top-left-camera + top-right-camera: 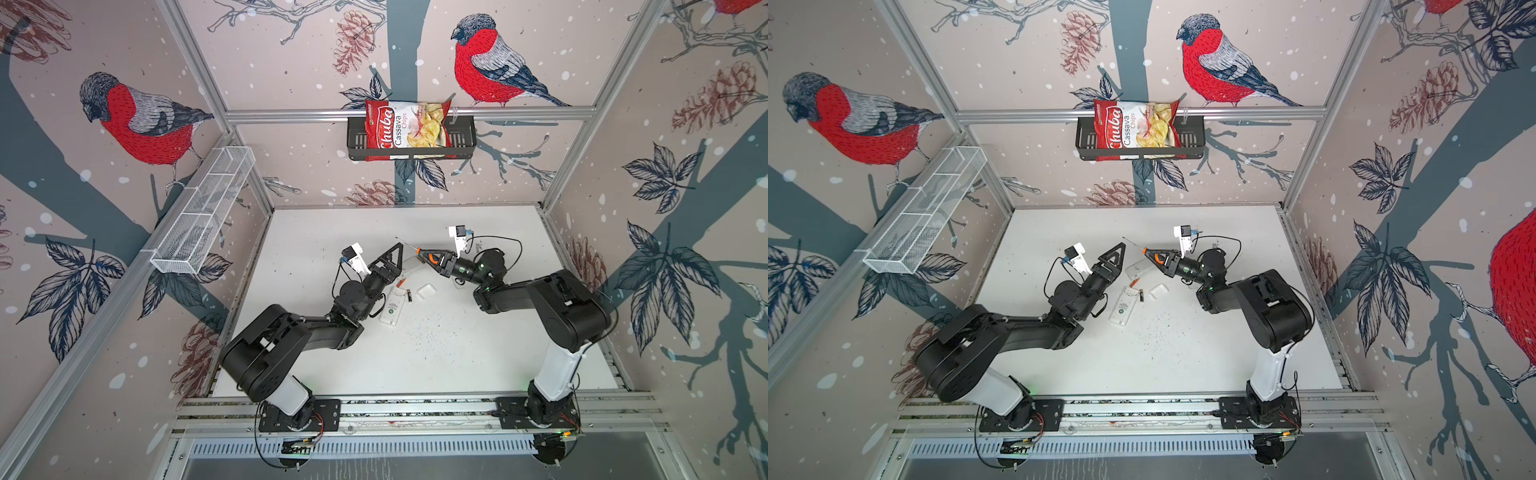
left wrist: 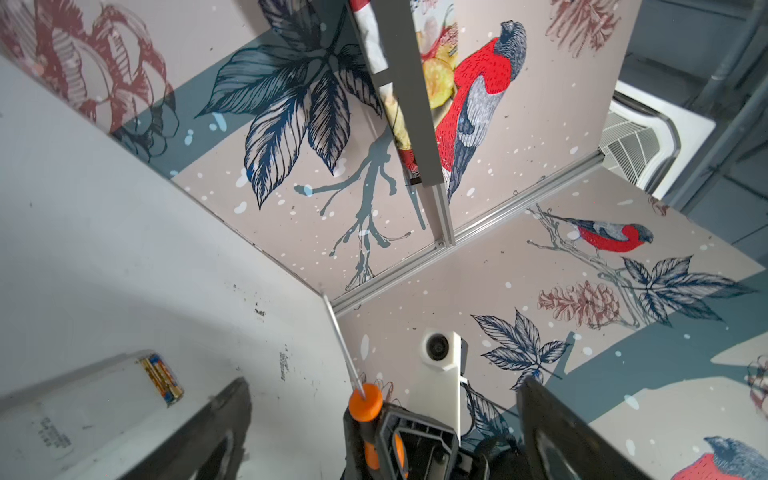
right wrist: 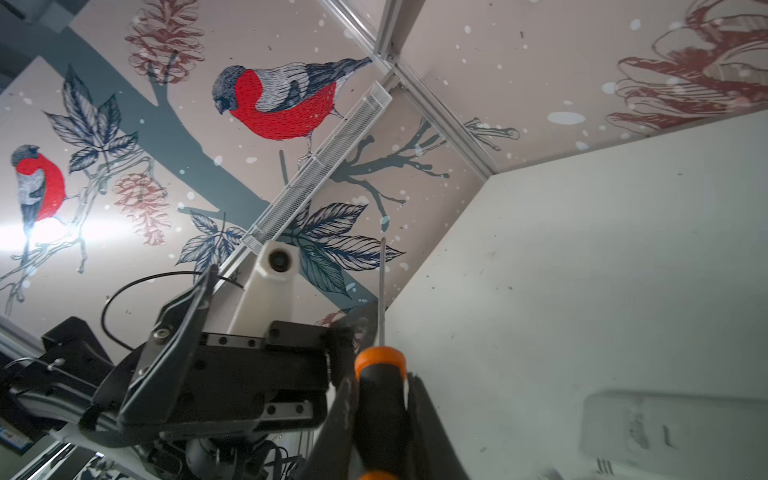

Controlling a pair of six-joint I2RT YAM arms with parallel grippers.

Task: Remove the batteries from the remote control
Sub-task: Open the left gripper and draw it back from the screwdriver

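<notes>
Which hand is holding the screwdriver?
The right hand, clamped shut around the handle of the screwdriver. The left hand is wide open and grips nothing.

Left wrist view: a remote (image 2: 62,419) lies blurred and is cut by the frame edge, its label unreadable. The batteries (image 2: 162,380) show only at its end, and their count cannot be told. Both fingers (image 2: 224,428) of the left gripper (image 2: 382,384) run out of frame.

Right wrist view: the screwdriver (image 3: 380,399) handle is flanked by the right gripper (image 3: 384,415) and cut at the edge. A blurred remote there is also cropped.

Both top views: the loose cell (image 1: 409,296) (image 1: 1141,296) is too small for its markings to be read.
</notes>
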